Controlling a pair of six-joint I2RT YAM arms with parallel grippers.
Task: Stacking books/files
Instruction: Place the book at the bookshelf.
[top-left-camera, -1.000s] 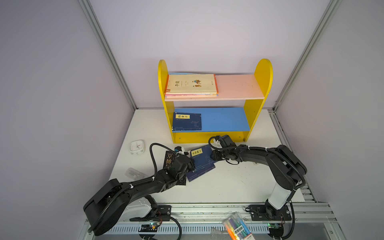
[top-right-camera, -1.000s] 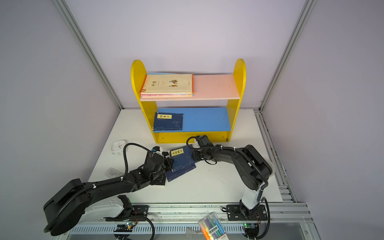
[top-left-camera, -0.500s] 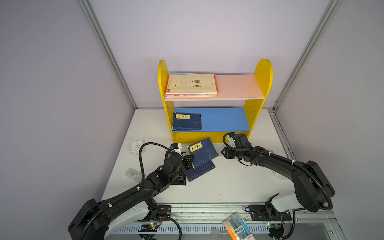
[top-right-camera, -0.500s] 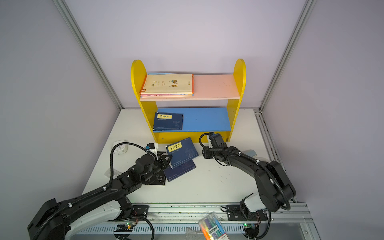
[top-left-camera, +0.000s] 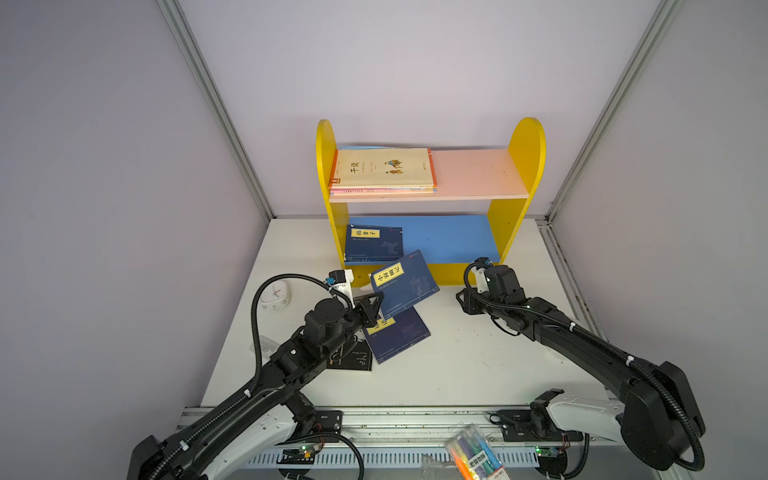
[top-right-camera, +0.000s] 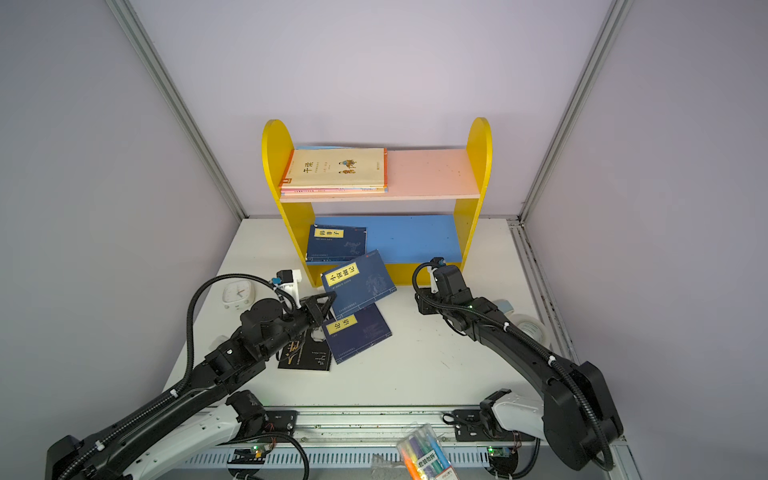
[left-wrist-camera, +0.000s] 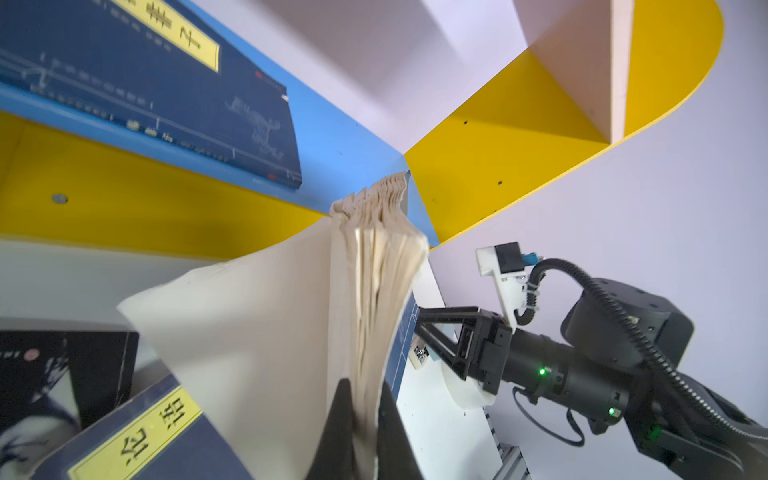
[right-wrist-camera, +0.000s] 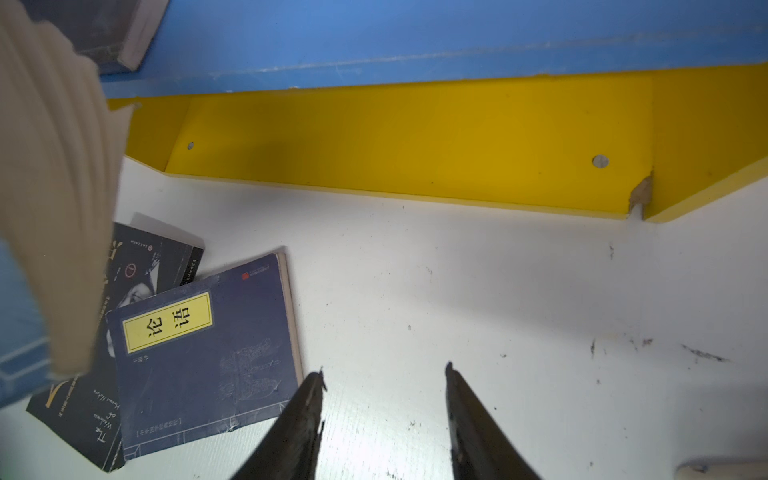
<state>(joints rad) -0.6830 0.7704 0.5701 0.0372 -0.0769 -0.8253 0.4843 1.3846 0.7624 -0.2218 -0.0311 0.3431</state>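
1. Books lie in a few spots. The lifted navy book (top-left-camera: 405, 282) with a yellow label hangs tilted in the middle of the frame, just in front of the yellow shelf (top-left-camera: 515, 224).
2. The left gripper (top-left-camera: 375, 311) is pinched tight on this book's lower left corner. In the left wrist view its fingers (left-wrist-camera: 336, 419) squeeze the cream pages.
3. A second navy book (top-left-camera: 398, 337) lies flat on the white table (top-left-camera: 478, 374), just below the lifted one. It partly covers a black book (top-left-camera: 353, 360).
4. A third navy book (top-left-camera: 373, 243) lies on the left of the blue lower board. A cream book pile (top-left-camera: 384, 168) sits on the left of the pink top board.
5. The right gripper (top-left-camera: 462, 300) is at the middle right. Its jaws are apart over bare table, with nothing between them.
6. A white clock (top-left-camera: 274, 294) sits at the left of the table.
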